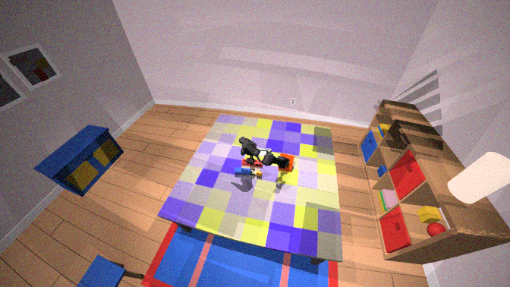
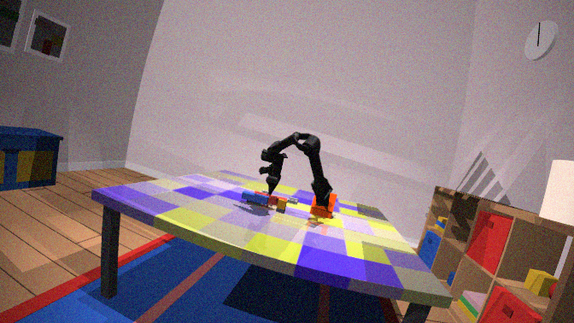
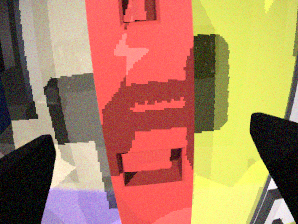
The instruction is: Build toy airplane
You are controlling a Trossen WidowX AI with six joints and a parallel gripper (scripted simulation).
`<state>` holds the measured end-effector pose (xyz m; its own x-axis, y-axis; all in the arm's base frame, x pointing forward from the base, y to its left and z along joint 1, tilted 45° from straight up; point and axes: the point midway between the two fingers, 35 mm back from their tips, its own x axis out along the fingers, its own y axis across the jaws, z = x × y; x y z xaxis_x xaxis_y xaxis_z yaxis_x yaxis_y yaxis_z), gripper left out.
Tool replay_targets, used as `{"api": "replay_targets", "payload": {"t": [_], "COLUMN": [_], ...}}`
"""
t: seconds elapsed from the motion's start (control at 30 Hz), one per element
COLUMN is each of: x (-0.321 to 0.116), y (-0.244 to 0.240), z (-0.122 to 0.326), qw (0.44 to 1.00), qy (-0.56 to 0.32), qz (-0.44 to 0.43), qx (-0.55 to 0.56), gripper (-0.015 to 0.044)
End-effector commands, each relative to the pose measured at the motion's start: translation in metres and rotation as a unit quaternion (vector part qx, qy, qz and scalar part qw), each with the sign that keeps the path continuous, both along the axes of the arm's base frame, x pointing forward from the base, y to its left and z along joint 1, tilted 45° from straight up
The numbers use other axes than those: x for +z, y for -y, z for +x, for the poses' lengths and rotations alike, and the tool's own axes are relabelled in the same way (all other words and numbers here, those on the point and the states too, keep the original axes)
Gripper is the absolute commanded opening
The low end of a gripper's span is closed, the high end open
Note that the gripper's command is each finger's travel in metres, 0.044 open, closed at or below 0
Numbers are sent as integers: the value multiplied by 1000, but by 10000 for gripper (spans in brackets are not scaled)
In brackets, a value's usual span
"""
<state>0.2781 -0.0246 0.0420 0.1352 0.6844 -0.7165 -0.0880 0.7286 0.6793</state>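
The red fuselage [image 1: 258, 165] [image 2: 277, 199] [image 3: 150, 197] lies on the table, with two rectangular sockets showing in its top in the wrist view. My gripper [image 2: 271, 193] [image 3: 153, 134] is open and empty, pointing down just above the fuselage; one finger shows on each side of it, with gaps between. The blue wing [image 1: 242, 171] [image 2: 254, 196] lies on the table beside the fuselage. The small yellow-orange tail fin [image 1: 259, 174] [image 2: 282, 204] is near the wing's end. The white jig [image 1: 264, 152] [image 2: 292, 200] is on the fuselage's other side, partly hidden by the arm.
The arm's orange base [image 1: 290, 159] [image 2: 332, 200] stands to the right of the parts on the patchwork table [image 1: 235, 225] [image 2: 205, 226]. The arm arches over the jig in the top view. A shelf unit [image 1: 395, 224] stands beyond the table's right side.
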Motion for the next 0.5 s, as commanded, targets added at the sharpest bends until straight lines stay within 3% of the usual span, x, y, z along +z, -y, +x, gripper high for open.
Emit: {"api": "replay_targets", "payload": {"t": [0.0, 0.47], "x": [-6, -22], "y": [-6, -22], "z": [-1, 2], "qw": [1000, 1000], "qy": [-6, -5], "qz": [4, 5], "qx": [-2, -2], "gripper": [440, 440]}}
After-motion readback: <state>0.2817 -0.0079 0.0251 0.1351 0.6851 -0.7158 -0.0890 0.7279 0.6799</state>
